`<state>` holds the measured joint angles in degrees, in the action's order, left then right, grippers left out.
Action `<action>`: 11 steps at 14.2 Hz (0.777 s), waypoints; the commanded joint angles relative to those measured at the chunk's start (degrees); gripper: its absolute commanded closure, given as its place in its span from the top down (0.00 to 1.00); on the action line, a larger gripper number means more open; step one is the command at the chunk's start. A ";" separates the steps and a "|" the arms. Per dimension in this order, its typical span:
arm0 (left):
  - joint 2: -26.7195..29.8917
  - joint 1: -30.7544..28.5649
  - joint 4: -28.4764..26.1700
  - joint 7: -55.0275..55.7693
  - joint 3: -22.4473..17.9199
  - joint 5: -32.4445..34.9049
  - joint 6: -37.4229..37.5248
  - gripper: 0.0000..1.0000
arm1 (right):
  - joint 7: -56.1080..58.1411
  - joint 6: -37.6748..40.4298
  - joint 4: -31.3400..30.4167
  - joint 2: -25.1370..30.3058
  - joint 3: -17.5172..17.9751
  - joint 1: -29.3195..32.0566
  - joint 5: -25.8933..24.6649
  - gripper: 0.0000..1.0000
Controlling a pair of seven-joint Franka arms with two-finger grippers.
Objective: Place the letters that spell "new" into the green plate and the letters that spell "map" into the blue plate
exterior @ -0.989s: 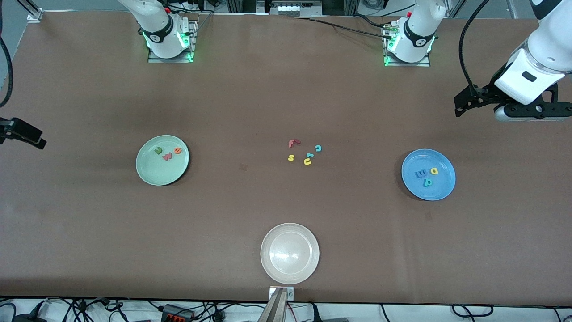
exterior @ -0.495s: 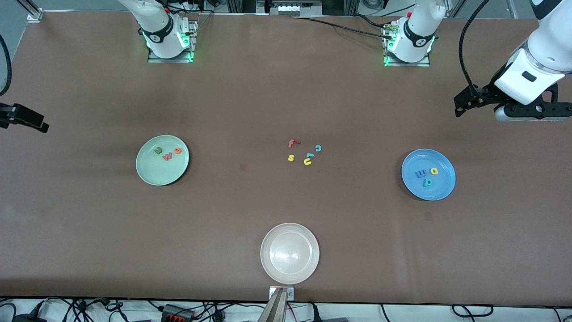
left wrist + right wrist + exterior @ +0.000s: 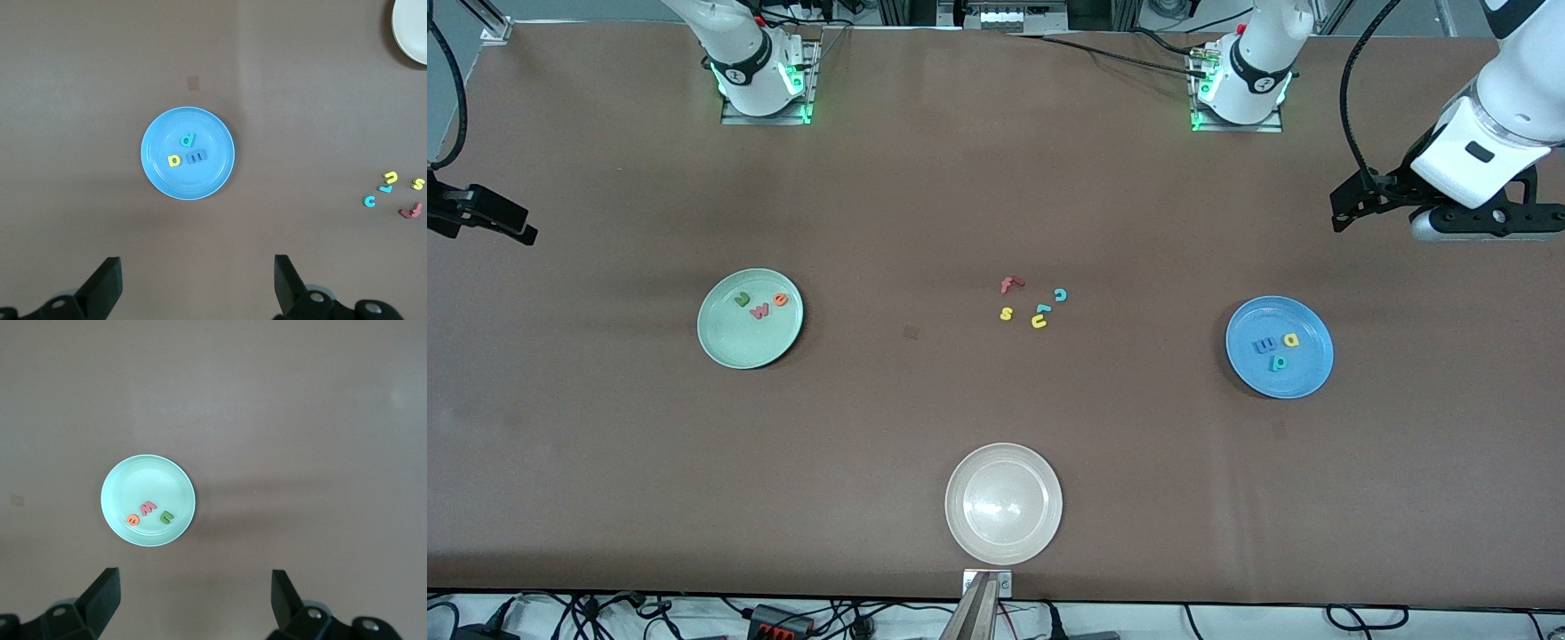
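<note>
**Both words are sorted; both arms are held high and empty**

The dark green n, the pinkish-red w and the orange e are seen lying in the green plate, which sits toward the right arm's end of the table. The blue m, the yellow a and the teal p are seen lying in the blue plate, toward the left arm's end.

The right gripper is held above the table's edge at its own end, fingers spread wide with nothing between them; the green plate lies straight ahead of it in its wrist view. The left gripper is held the same way, spread and empty, near the table's edge at its end, with the blue plate ahead of it. Each plate is nearer to the arm on its own end.

No further pick appears to be called for: the letters left in the middle of the table, the red f, yellow s, yellow u, teal c and another small teal letter, belong to neither word. A whitish plate stands empty near the table's front edge.

No brand or label is readable; the only writing is the foam letters themselves.
</note>
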<state>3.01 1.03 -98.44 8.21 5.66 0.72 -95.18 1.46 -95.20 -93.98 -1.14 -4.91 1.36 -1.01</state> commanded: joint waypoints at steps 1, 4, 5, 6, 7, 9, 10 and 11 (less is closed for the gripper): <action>-0.73 -0.24 1.67 0.05 0.06 -1.07 1.40 1.00 | 1.09 -2.97 -8.40 6.67 0.61 0.49 -0.04 1.00; -0.73 -0.24 1.67 0.14 0.06 -1.07 1.40 1.00 | 1.52 -2.27 -8.06 6.68 0.69 0.49 -0.04 1.00; -0.64 -0.24 1.67 0.14 0.06 -1.07 1.40 1.00 | 1.79 -2.27 -8.06 6.68 0.61 0.49 -0.13 1.00; -0.64 -0.24 1.67 0.05 0.06 -1.07 1.40 1.00 | 1.79 -2.18 -7.97 6.68 0.61 0.49 -0.13 1.00; -0.64 -0.24 1.67 0.05 0.06 -1.07 1.40 1.00 | 1.79 -2.18 -7.97 6.68 0.61 0.49 -0.31 1.00; -0.64 -0.24 1.67 0.05 0.06 -1.07 1.40 1.00 | 1.79 -1.04 -7.89 6.59 0.61 0.49 -0.40 1.00; -0.64 -0.24 1.67 0.05 0.06 -1.07 1.40 1.00 | 1.79 -0.60 -7.89 6.42 0.61 0.57 -0.48 1.00; -0.64 -0.33 1.67 -0.04 0.06 -1.07 1.40 1.00 | 1.79 -0.42 -7.80 6.33 0.61 0.57 -0.57 1.00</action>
<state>3.01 1.03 -98.44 8.21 5.65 0.72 -95.14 2.42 -96.00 -100.68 4.26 -4.88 1.36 -1.06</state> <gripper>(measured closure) 0.000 0.000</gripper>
